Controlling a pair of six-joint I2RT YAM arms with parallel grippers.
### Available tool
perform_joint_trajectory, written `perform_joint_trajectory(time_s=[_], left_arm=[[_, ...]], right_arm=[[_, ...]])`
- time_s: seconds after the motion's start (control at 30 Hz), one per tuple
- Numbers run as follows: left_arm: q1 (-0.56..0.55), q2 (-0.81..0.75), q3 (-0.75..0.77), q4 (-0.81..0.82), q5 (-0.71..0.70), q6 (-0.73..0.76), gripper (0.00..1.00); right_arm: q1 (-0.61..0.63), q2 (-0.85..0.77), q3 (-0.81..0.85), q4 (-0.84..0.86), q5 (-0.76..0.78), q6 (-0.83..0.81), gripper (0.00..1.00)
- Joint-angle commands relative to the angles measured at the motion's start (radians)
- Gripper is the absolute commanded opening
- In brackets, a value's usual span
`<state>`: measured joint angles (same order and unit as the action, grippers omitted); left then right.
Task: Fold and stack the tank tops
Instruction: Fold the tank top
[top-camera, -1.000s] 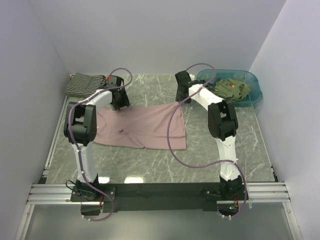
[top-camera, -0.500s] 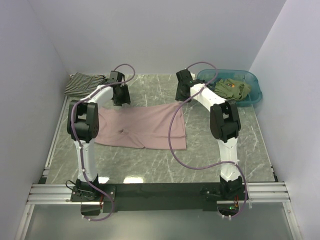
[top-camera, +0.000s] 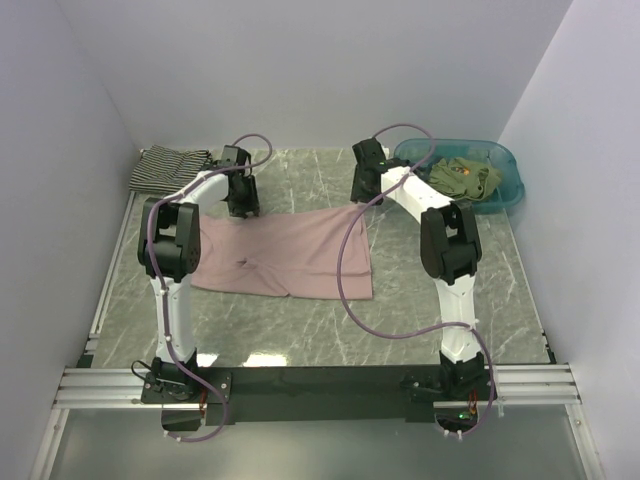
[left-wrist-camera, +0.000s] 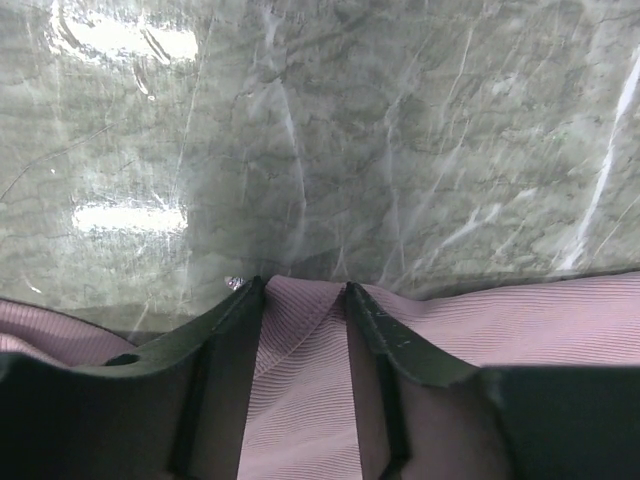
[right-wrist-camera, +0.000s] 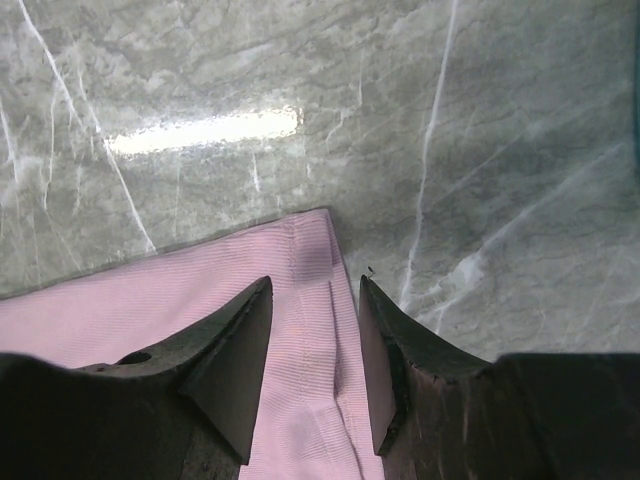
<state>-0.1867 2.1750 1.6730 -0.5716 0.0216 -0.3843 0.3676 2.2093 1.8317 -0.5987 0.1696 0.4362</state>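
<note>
No legible text, labels or numbers anywhere. The olive tank top carries an orange speck, too small to read.

My table has a grey-green marbled top with pale veins, and I see bright patches of light reflecting off it. The dusty pink tank top lies spread flat across the middle. The striped tank top sits folded at the far left corner. The teal basin stands at the far right corner, well apart from both.
</note>
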Motion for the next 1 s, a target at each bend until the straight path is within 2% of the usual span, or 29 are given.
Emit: perform_joint_trajectory(time_s=[0.0,0.2,0.27,0.37,0.5,0.7,0.83,0.97], left_arm=[[0.001,0.025,0.039,-0.019,0.012,0.018,0.44],[0.001,0.035,0.036,-0.014,0.031,0.015,0.34],[0.001,0.031,0.033,-0.008,0.023,0.010,0.27],[0.001,0.025,0.027,0.010,0.018,0.004,0.13],[0.001,-0.007,-0.016,0.081,0.014,-0.022,0.01],[0.001,-0.135,-0.168,0.289,0.018,-0.091,0.01],[0.001,-0.242,-0.262,0.467,0.008,-0.136,0.01],[0.001,-0.306,-0.334,0.564,0.008,-0.153,0.02]], right_arm=[[-0.009,0.021,0.037,0.002,-0.030,-0.010,0.47],[-0.010,0.069,0.061,-0.003,-0.045,0.001,0.47],[-0.010,0.082,0.067,-0.004,-0.038,0.009,0.47],[-0.010,0.096,0.070,0.005,-0.028,0.016,0.41],[-0.013,0.098,0.069,0.013,0.001,0.027,0.22],[-0.013,0.012,-0.028,0.097,0.025,0.045,0.09],[-0.015,-0.080,-0.115,0.177,0.036,0.053,0.04],[-0.015,-0.158,-0.189,0.229,0.045,0.058,0.01]])
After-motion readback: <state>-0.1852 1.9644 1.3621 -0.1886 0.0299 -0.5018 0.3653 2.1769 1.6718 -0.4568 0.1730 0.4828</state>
